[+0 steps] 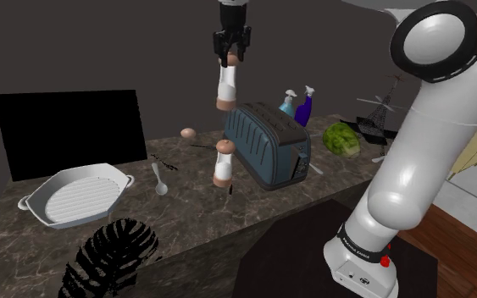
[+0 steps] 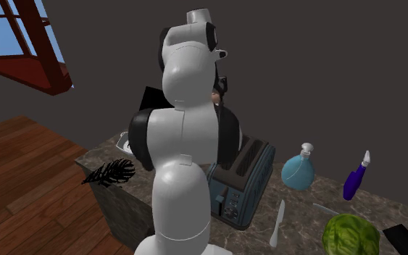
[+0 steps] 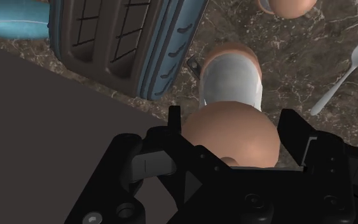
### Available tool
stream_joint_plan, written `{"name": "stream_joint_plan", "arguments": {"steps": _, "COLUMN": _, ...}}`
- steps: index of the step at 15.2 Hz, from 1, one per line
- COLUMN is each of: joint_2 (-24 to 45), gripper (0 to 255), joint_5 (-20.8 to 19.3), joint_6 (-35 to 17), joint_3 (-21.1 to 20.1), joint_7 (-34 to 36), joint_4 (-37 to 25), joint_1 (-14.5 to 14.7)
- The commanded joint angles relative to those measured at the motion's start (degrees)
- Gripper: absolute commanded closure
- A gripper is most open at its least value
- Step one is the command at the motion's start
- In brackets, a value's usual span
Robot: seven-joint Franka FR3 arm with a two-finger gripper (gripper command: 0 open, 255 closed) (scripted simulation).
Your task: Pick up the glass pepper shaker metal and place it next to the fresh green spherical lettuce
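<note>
My gripper [image 1: 230,52] is shut on the brown top of a pepper shaker [image 1: 226,86] with a white body and brown ends. It hangs upright in the air, well above the counter beside the dark blue toaster [image 1: 270,144]. In the wrist view the fingers [image 3: 174,121] clasp the shaker's rounded cap [image 3: 231,137], and its body [image 3: 231,79] points down at the marble. The green round lettuce [image 1: 343,137] lies on the counter beyond the toaster, toward the shoulder view's right; in the second exterior view the lettuce [image 2: 351,235] sits at the lower right.
A second, similar shaker [image 1: 223,163] stands in front of the toaster. A spoon [image 1: 160,179], a white ridged dish [image 1: 75,196] and a brown egg-like thing [image 1: 189,134] lie left. A teal spray bottle [image 1: 289,103] and a purple bottle [image 1: 304,106] stand behind. A knife [image 2: 277,224] lies beside the toaster [image 2: 249,181].
</note>
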State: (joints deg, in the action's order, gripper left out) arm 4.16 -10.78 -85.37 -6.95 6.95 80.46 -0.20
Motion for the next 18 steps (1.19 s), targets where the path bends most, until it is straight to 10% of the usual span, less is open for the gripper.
{"name": "stream_joint_plan", "arguments": {"steps": 1, "joint_2": -4.8, "gripper": 255, "joint_5": 0.6, "joint_6": -1.8, "joint_3": 0.9, "joint_7": -1.8, "joint_4": 6.2, "joint_1": -1.2}}
{"name": "stream_joint_plan", "arguments": {"steps": 18, "joint_2": -34.6, "gripper": 255, "joint_5": -1.1, "joint_6": -4.7, "joint_3": 11.8, "joint_7": -17.9, "joint_4": 36.1, "joint_1": -7.3}}
